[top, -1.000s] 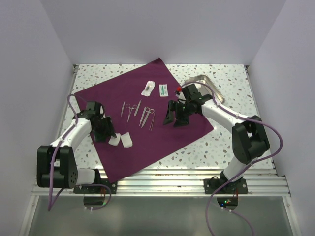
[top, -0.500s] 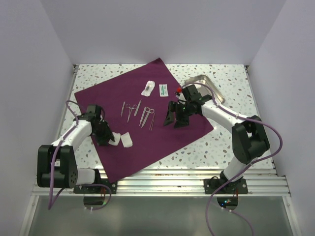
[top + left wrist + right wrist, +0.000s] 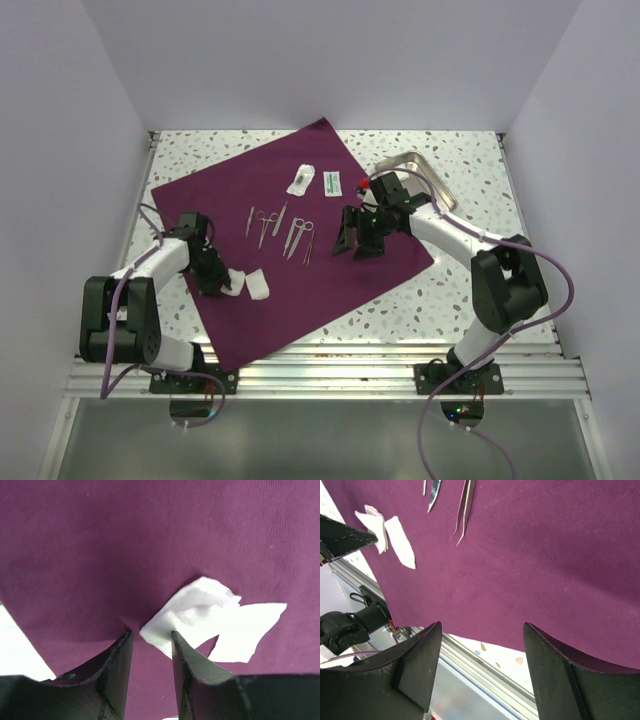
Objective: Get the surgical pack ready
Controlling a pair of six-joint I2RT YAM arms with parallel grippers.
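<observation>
My left end effector (image 3: pixel 151 635) is down on the purple cloth (image 3: pixel 150 540) with its fingers drawn close but not together. The corner of a white gauze square (image 3: pixel 195 612) lies right at the tips, and as far as I can see nothing is clamped. A second gauze square (image 3: pixel 247 630) touches the first on its far side. My right end effector (image 3: pixel 481 626) hangs spread wide and empty above the cloth's near right edge. The cloth lies flat and diamond-wise over the speckled bench (image 3: pixel 200 150), carrying the metal instruments (image 3: pixel 280 228) and two small packets (image 3: pixel 316 181), with a steel tray (image 3: pixel 430 175) off its right side. I judge it soft, light and limp. It should crease under a pinch and slide easily, dragging its load along if I tug. A corner or a free edge looks like the place to take it, pinched low against the bench.
</observation>
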